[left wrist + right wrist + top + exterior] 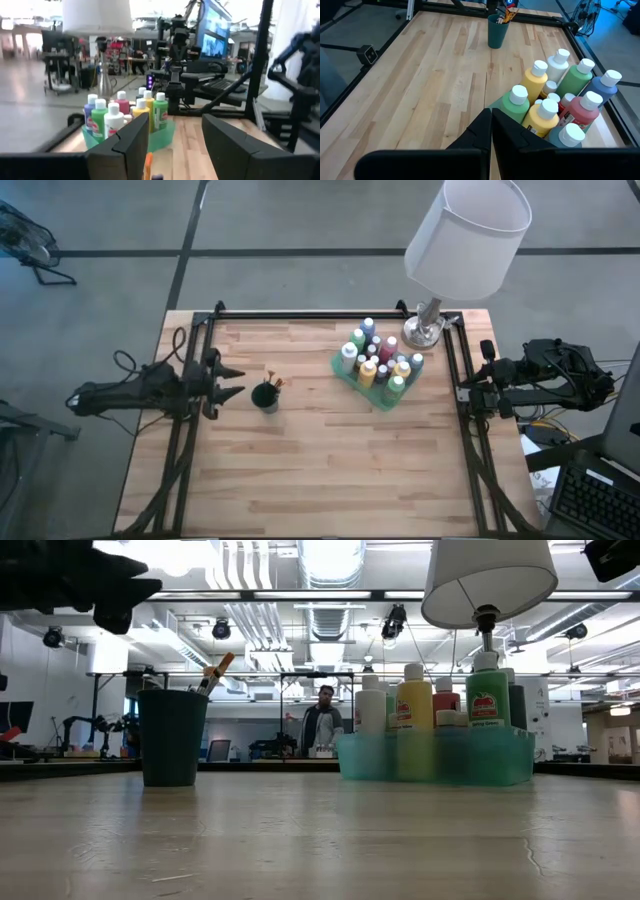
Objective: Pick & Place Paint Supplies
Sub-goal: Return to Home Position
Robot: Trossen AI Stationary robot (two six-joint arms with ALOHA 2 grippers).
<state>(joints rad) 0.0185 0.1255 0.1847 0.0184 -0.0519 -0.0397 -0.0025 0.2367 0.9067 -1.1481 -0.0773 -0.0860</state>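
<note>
Left gripper (239,382), fingers apart, hung just beside the brushes (273,381) in the cup (266,399); right gripper (491,121), fingers together, faced the paint bottles (555,107).

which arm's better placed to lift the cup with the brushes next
Left. The left claw is open right beside the cup, facing it. The right claw is shut, off beyond the tray.

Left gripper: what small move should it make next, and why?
Probably draw the left gripper leftward, away from the cup: its fingers are open and apart from the cup, and the brushes already stand in it.
</note>
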